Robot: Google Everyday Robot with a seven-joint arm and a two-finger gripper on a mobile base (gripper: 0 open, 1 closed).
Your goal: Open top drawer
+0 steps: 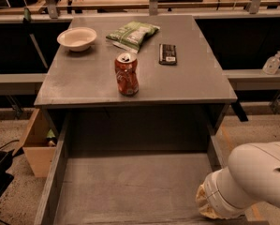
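The top drawer (130, 186) stands pulled far out from under the desk (186, 86). Its flat grey inside lies bare to the camera, and its side walls run from the desk's front edge down to the bottom of the view. The drawer's front panel is cut off by the lower edge, so its knob does not show.

The robot's white arm (256, 182) comes in from the lower right. Its rounded wrist section sits just over the drawer's right wall, near the front right corner. The tool itself I cannot make out, between the arm and the edge of the view. I cannot tell whether it is spread or pressed together, nor whether it holds anything.

On the desk a red soda can (127, 74) stands upright near the front middle. Behind it are a white bowl (77, 38) at the left, a green snack bag (132, 33) in the middle and a dark flat packet (167, 53) to the right, all apart from one another. A cardboard box (36, 149) sits on the floor beside the drawer's left wall.
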